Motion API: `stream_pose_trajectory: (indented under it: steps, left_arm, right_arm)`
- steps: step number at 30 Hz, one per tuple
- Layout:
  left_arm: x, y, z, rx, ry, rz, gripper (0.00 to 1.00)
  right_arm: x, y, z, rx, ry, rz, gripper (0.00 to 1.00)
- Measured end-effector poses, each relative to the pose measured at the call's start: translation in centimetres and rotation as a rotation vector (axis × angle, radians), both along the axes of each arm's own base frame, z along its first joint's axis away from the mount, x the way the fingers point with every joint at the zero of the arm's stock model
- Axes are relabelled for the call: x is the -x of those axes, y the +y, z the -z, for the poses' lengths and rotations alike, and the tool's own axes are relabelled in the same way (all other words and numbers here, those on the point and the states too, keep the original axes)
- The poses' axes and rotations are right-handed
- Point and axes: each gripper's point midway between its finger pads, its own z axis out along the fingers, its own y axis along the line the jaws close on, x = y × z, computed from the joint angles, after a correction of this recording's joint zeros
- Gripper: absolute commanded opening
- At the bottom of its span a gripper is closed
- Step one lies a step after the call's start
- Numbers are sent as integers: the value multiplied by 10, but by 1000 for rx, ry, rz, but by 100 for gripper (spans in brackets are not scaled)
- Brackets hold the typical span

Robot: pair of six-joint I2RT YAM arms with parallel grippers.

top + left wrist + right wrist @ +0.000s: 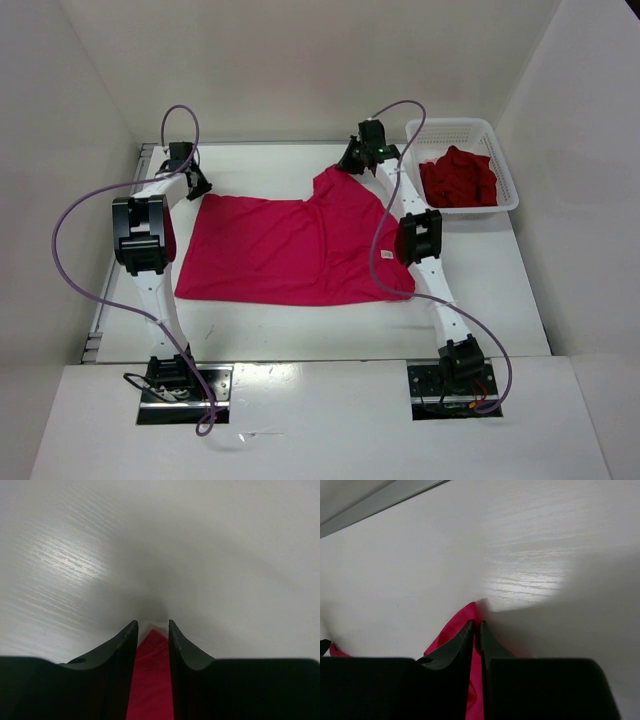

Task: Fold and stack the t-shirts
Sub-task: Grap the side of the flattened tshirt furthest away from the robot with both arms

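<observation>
The magenta t-shirt (pixel 285 250) lies spread on the bench (pixel 500 300). The right fingers (pixel 462 640) are pinched shut on its far-right corner. The left fingers (pixel 122 642) straddle the far-left corner, but I cannot tell whether they clamp it. A one-sided hold could drag the fold askew.

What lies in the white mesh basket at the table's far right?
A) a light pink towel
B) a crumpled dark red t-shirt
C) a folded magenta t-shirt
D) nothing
B: a crumpled dark red t-shirt fills the basket; the magenta t-shirt lies spread on the table.
</observation>
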Motion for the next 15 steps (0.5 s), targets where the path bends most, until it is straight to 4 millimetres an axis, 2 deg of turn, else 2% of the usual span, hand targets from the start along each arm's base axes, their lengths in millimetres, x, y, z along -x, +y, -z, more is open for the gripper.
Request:
stream_pose_trajectory:
  steps: [3, 11, 13, 15]
  left_arm:
    - [-2, 0, 0, -1, -13, 0, 27]
    - [-3, -3, 1, 12, -19, 10, 21]
    - [-2, -4, 1, 15, -19, 13, 27]
    - [-2, -5, 0, 18, -22, 18, 40]
  right_arm:
    - [0, -8, 2, 6, 10, 6, 13]
    - [-1, -29, 1, 31, 24, 15, 13]
    - [1, -32, -3, 44, 27, 12, 13]
    - [2, -34, -13, 51, 15, 7, 13]
